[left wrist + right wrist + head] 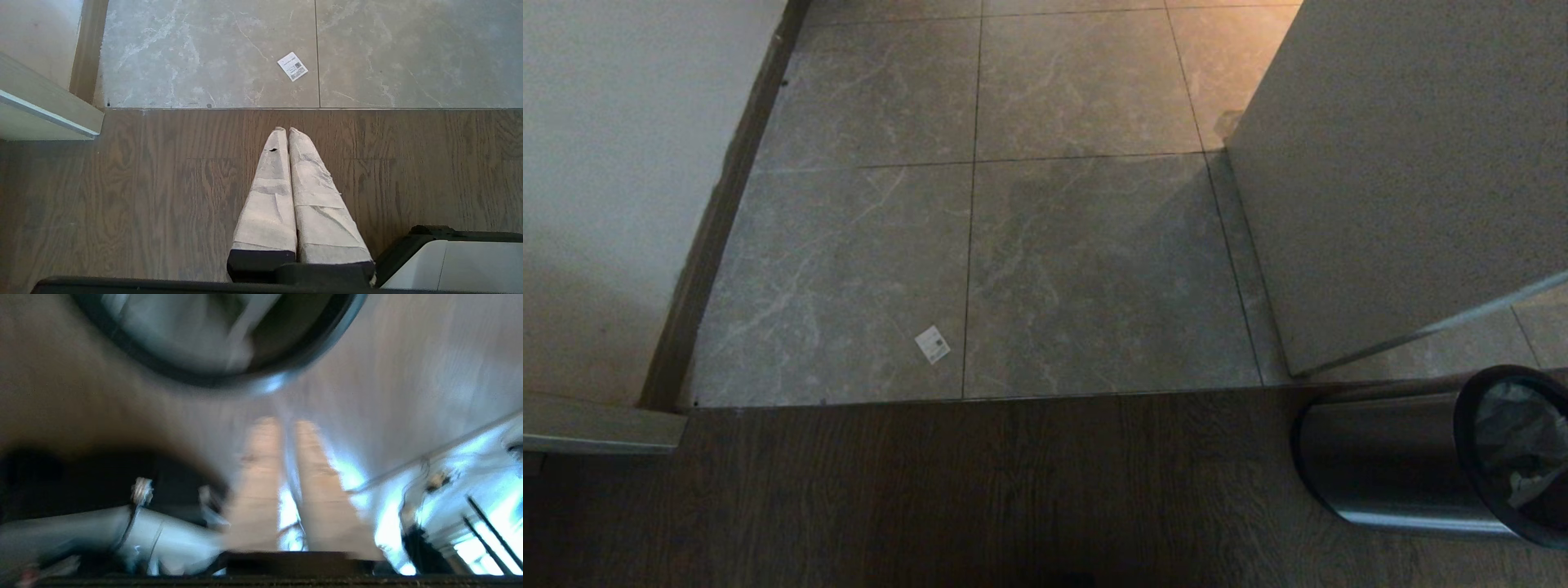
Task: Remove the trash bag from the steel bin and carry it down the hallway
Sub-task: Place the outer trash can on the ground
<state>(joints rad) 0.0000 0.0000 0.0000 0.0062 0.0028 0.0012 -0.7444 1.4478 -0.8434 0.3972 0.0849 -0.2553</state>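
Observation:
The steel bin [1388, 457] stands on the dark wood floor at the lower right, its black rim [1462, 441] turned toward me. The crinkly pale trash bag [1515, 441] sits inside it. In the right wrist view the bin's rim [196, 377] and the trash bag [184, 330] lie just ahead of my right gripper [286, 424]. A narrow gap parts that gripper's wrapped fingers, which hold nothing and stay short of the rim. My left gripper [284, 130] hangs shut and empty over the wood floor. The hallway is in view ahead.
Grey tiles [1086, 269] with a small paper label [932, 344] begin beyond the wood floor. A white wall with brown skirting [711, 245] bounds the left, and a pale panel [1405, 163] rises behind the bin. A door edge [596, 425] juts in at the lower left.

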